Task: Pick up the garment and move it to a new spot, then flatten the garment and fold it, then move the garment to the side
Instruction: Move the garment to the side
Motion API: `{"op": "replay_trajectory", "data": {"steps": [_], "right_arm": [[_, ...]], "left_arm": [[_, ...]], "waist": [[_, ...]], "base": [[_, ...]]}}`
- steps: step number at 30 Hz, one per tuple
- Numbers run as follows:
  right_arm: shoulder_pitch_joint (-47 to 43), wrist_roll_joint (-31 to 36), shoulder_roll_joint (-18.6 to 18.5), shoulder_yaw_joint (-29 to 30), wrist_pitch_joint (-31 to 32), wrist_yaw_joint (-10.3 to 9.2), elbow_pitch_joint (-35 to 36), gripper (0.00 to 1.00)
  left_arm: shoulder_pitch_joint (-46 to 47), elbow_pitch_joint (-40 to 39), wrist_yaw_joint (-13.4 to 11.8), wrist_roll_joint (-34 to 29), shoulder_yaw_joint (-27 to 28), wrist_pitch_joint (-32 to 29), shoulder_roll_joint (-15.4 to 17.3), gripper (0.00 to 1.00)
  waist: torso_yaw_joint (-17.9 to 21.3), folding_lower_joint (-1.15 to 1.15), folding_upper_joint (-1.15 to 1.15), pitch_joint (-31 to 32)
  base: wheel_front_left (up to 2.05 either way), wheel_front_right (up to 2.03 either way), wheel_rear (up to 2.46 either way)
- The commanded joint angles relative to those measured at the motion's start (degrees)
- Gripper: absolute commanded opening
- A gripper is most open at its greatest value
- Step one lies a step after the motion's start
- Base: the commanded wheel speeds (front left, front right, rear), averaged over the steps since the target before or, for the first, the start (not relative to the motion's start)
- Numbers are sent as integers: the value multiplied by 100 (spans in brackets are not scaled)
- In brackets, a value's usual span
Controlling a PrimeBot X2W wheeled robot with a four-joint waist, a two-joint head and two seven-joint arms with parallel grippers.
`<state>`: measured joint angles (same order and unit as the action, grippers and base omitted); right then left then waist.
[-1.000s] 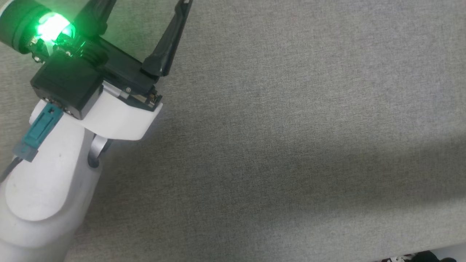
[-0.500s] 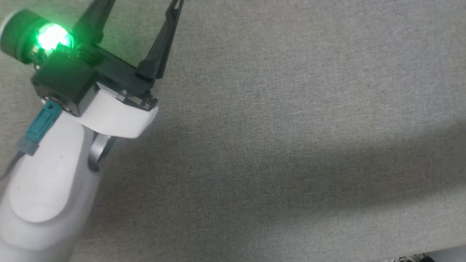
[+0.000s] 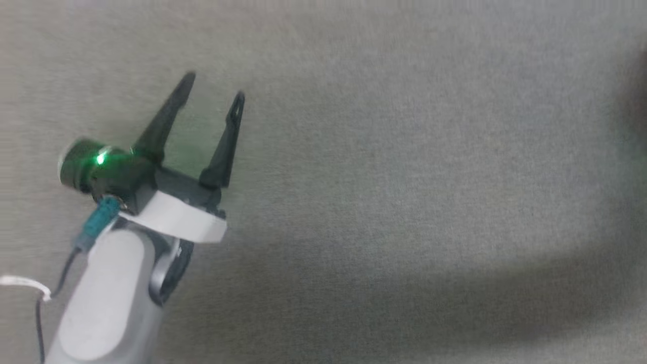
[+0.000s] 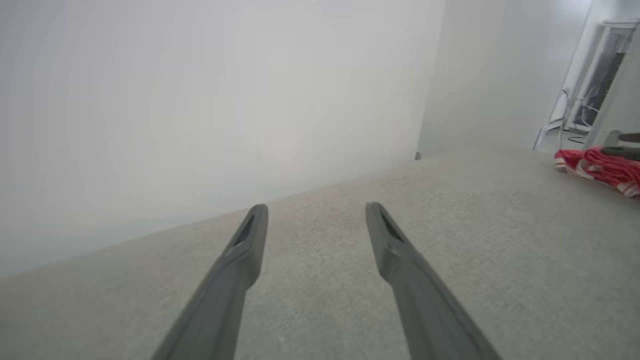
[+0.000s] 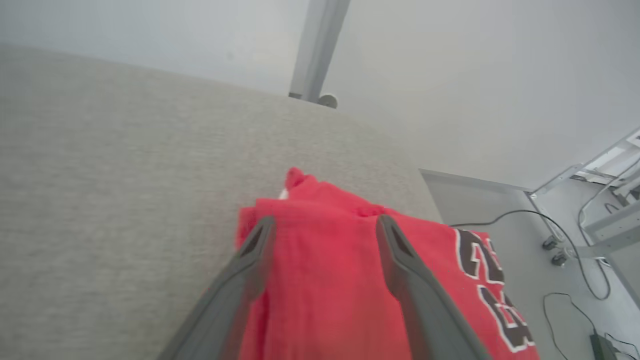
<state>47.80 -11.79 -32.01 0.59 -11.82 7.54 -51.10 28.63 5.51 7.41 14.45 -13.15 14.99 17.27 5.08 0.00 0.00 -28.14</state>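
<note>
The garment [image 5: 325,290] is red with black white-outlined lettering and lies folded on the grey cloth-covered table [image 5: 100,175], close to its right edge. My right gripper [image 5: 325,220] stands open just over it, its fingers spread above the red cloth and holding nothing. In the left wrist view the garment [image 4: 600,167] is a red-and-white heap far off to the right. My left gripper [image 3: 213,86] is open and holds nothing above bare table [image 3: 404,177] at the left; its own view shows the left gripper [image 4: 315,207] pointing toward the far edge.
A white wall rises behind the table's far edge. A grey post [image 5: 317,50] stands beyond it. Past the table's right edge lie floor cables [image 5: 575,235] and white metal frames [image 4: 595,85]. A dark reddish blur [image 3: 642,91] touches the head view's right edge.
The head camera has moved, so the whole picture has shifted. The left gripper now sits lower and smaller in it, both fingertips visible, still open. A reddish blur appears at the right edge.
</note>
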Motion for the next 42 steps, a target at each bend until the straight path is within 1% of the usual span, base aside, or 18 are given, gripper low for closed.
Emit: {"op": "replay_trajectory", "data": {"steps": [1,2,8,10,14,16,18,23,29,37,42], "right_arm": [[-300,-144,97,-173,-85,-12,117,100],[-584,-248,178,-312,-148,-12,217,100],[-1388,-569,501,-715,-260,-12,597,100],[-1684,-699,534,-751,-293,-12,713,100],[-2331,-776,634,-825,-334,-12,1021,100],[-2495,-775,673,-840,-337,-12,1142,100],[-2814,-819,791,-782,-340,-12,1364,100],[-3496,-610,1047,-648,-339,-12,1837,100],[-3967,-467,1328,-421,-340,-12,2370,100],[-4629,-391,1654,234,-335,-12,3180,100],[-5017,-225,1801,503,-229,-12,3692,100]], "left_arm": [[-258,103,9,57,76,25,-97,100],[-520,204,9,75,170,25,-200,100],[-1346,442,9,86,493,25,-515,100],[-1607,513,9,75,573,25,-606,100],[-2076,640,9,44,699,25,-700,100],[-2206,658,9,33,738,25,-707,100],[-2424,679,9,11,809,25,-710,100],[-2902,628,9,-44,970,25,-715,100],[-3242,514,9,18,1124,25,-709,100],[-3597,264,9,11,1302,25,-711,100],[-3779,88,9,-12,1338,25,-699,100]], "waist": [[-346,0,0,580],[-480,0,0,825],[-887,0,0,1532],[-1029,0,0,1754],[-1302,0,0,2237],[-1348,0,0,2335],[-1423,0,0,2539],[-1506,0,0,2884],[-1505,0,0,3084],[-1482,0,0,3263],[-1490,0,0,3319]], "base": [[0,0,0],[0,0,0],[0,0,0],[0,0,0],[0,0,0],[0,0,0],[0,0,0],[0,0,0],[0,0,0],[0,0,0],[0,0,0]]}}
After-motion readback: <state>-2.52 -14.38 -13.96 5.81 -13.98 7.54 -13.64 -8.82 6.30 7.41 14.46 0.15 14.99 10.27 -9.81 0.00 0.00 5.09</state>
